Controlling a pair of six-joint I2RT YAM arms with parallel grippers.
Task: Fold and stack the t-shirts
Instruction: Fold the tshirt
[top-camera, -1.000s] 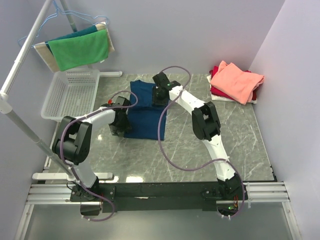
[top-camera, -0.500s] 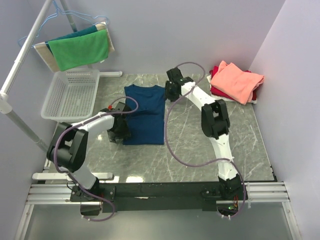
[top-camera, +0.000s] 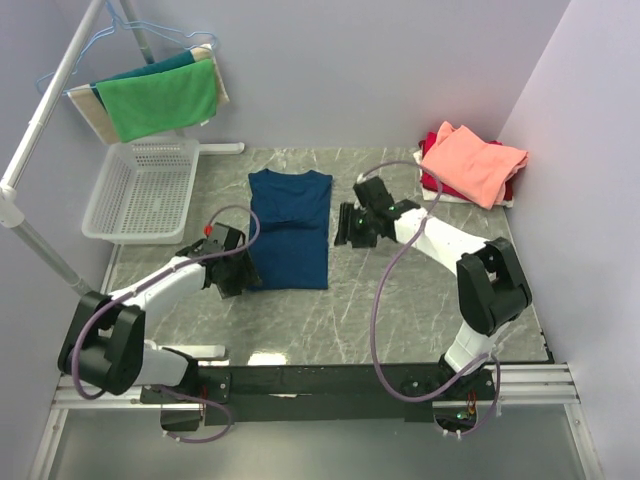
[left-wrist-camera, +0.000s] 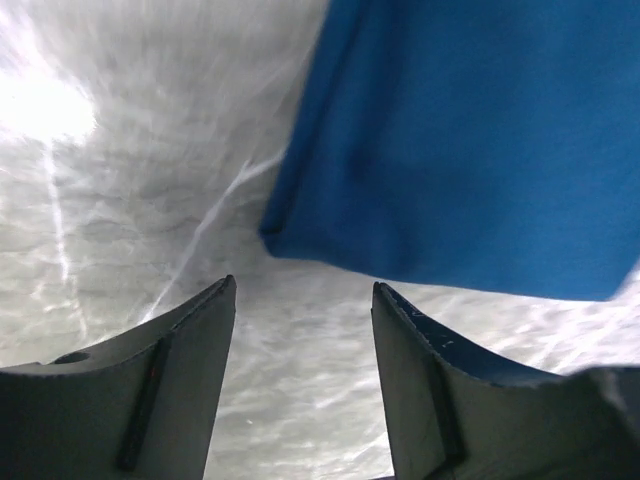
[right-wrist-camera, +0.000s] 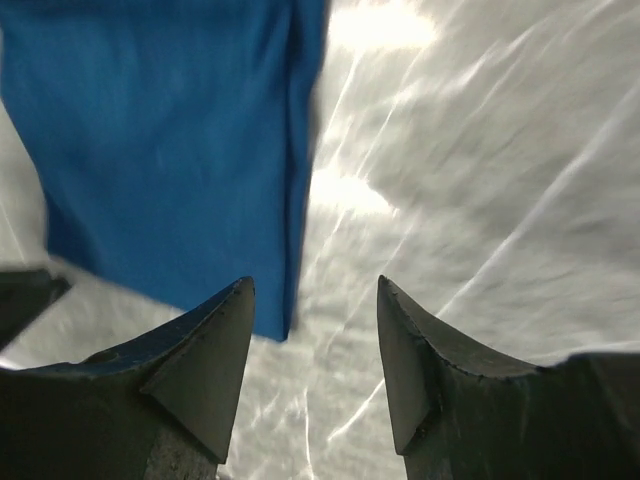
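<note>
Left gripper (top-camera: 228, 275) low over the marble table (top-camera: 400, 290), jaws apart, nothing between them. In the left wrist view (left-wrist-camera: 303, 290) only bare stone shows between the fingers (left-wrist-camera: 170, 370). The near left corner of the navy t-shirt (left-wrist-camera: 470, 140) lies just ahead of the tips, not touching. Right gripper (top-camera: 352, 225) sits just off the shirt's right edge, about mid-length, also spread and empty. Its wrist view (right-wrist-camera: 315, 285) shows table between the fingertips (right-wrist-camera: 200, 370), with the shirt's folded edge (right-wrist-camera: 170, 140) running ahead of the left finger. Navy t-shirt (top-camera: 290, 230) lies flat near table centre between the two grippers, as a long narrow rectangle with sleeves tucked in and collar at the far end. Farther back on the left, a white mesh basket (top-camera: 140, 190). At the far right corner, a folded salmon-pink t-shirt (top-camera: 470, 160) on top of a red t-shirt (top-camera: 432, 180). Far left, a green cloth (top-camera: 160, 98) hangs on a hanger.
</note>
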